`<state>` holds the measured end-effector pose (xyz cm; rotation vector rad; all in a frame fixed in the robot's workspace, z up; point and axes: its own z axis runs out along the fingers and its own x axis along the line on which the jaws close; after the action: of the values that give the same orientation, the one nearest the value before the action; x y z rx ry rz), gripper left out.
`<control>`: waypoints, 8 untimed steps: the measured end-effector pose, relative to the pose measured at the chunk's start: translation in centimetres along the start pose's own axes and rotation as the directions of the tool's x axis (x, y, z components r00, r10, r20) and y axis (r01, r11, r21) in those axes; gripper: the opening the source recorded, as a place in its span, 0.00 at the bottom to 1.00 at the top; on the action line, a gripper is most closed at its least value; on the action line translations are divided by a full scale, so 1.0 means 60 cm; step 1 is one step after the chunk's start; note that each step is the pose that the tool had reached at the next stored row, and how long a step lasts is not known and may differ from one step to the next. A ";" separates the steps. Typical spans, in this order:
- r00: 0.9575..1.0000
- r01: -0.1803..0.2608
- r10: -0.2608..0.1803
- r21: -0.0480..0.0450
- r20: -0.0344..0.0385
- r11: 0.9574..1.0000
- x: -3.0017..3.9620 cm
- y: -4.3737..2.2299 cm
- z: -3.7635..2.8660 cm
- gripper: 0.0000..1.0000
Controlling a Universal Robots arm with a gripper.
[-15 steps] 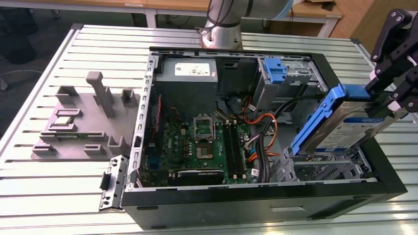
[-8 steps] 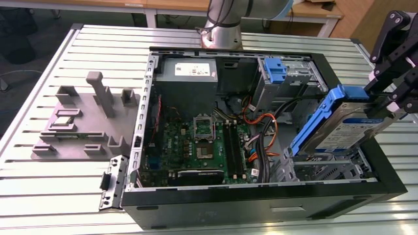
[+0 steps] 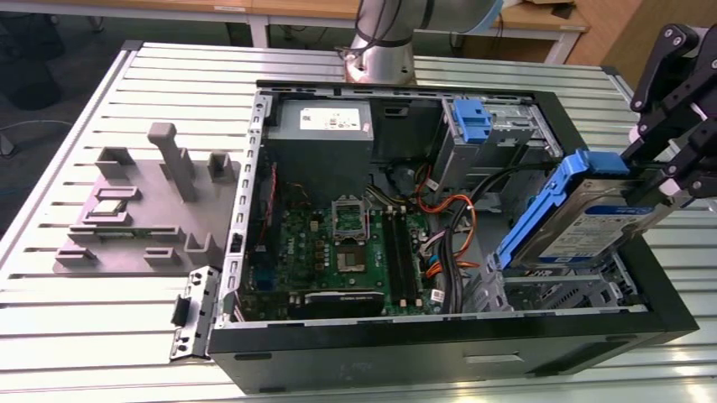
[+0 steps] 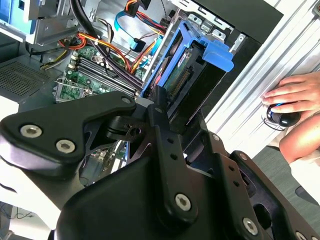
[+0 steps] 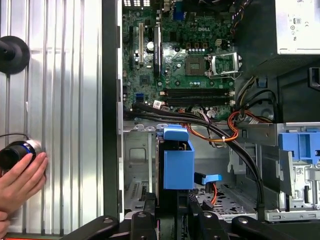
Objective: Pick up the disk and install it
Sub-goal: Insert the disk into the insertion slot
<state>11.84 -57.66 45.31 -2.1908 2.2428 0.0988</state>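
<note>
The disk (image 3: 588, 220), a silver drive with a white-and-blue label in a blue carrier, hangs tilted over the drive bay (image 3: 560, 290) at the case's corner on the exterior view's right. Its lower end dips into the case and its upper end points up and outward. My gripper (image 3: 647, 186) is shut on that upper end. In the first wrist view the disk (image 5: 177, 162) is edge-on as a blue strip between my gripper (image 5: 171, 212) fingers. The second wrist view has the disk (image 4: 192, 67) beyond the black gripper (image 4: 177, 117) linkage.
The open black case (image 3: 448, 340) lies on a slatted metal table (image 3: 90, 336). Inside are the motherboard (image 3: 342, 243), power supply (image 3: 319, 126), orange cables (image 3: 454, 218) and a blue bracket (image 3: 476, 122) on the drive cage. A grey fixture (image 3: 146, 214) sits at the exterior view's left. A person's hand (image 5: 20, 177) rests beside the case.
</note>
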 end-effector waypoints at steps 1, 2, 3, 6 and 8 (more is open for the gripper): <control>1.000 0.000 0.000 0.000 0.000 1.000 0.000 0.000 0.000 0.35; 1.000 0.000 0.000 0.000 0.000 1.000 0.000 0.000 0.001 0.35; 1.000 0.000 0.000 0.000 0.000 1.000 0.000 0.000 0.001 0.35; 1.000 0.000 0.000 0.000 0.000 1.000 0.000 0.000 0.004 0.35; 1.000 0.000 0.000 0.000 0.000 1.000 0.000 0.000 0.008 0.35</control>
<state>11.83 -57.66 44.84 -2.1909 2.2429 0.0985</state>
